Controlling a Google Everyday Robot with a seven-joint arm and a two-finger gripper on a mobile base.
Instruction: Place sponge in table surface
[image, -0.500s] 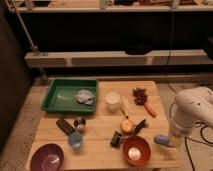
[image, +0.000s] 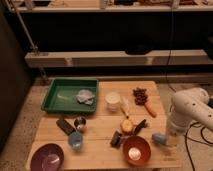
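Barely anything's moving since last frame: the gripper (image: 169, 136) is still hanging low at the right edge of the wooden table (image: 100, 126), right by the light-blue sponge (image: 159, 138) (can't tell if it's touching or clamping it), so I can't say if it's mid-reach or mid-placement, or whether the next bit is closing on it or letting go.

Dim, warm light is falling on a slatted wooden bench (image: 97, 150) that is standing on speckled floor (image: 17, 135). Behind it a pale shelf rail (image: 100, 57) is running across a dark recess. A black cable (image: 172, 45) is hanging at right. The claw (image: 167, 137) is hovering low over the bench's right front corner.
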